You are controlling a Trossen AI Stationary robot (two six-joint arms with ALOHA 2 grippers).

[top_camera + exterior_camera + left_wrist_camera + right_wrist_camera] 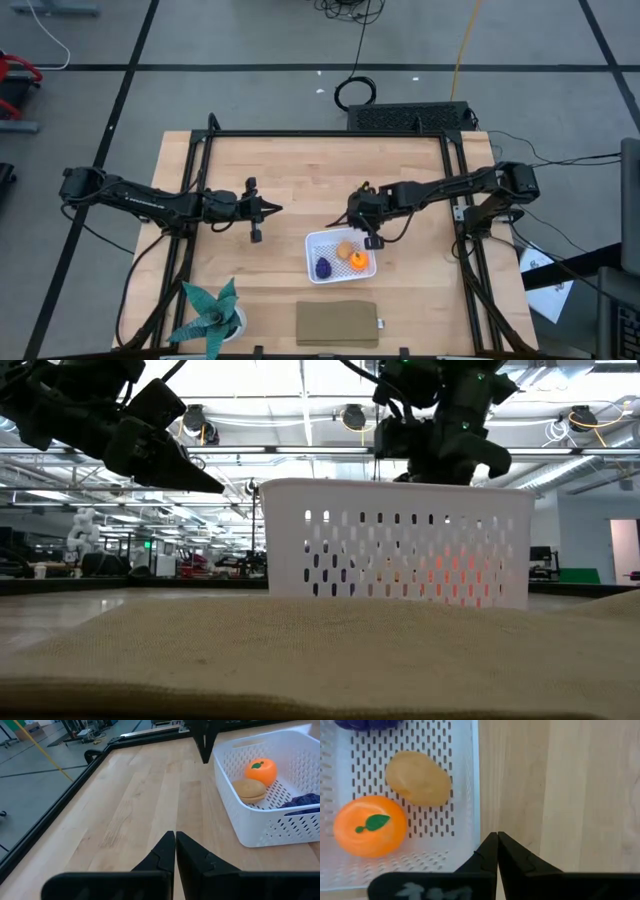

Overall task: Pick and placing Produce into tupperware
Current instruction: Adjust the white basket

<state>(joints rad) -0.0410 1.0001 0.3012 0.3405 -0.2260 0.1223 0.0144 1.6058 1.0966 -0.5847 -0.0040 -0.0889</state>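
Fingers of the right gripper (497,851) are pressing together beside the white basket (318,241), which is holding an orange (369,826), tan potato (418,778) and purple piece (322,267). Left fingers (175,854) are pressing together too, hanging over the pale wooden counter (290,175) near the basket.

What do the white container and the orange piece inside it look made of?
The white container looks like moulded plastic: thin glossy walls with even rows of slots. The orange piece looks like smooth plastic or rubber, with a flat green leaf mark; which one is unclear.
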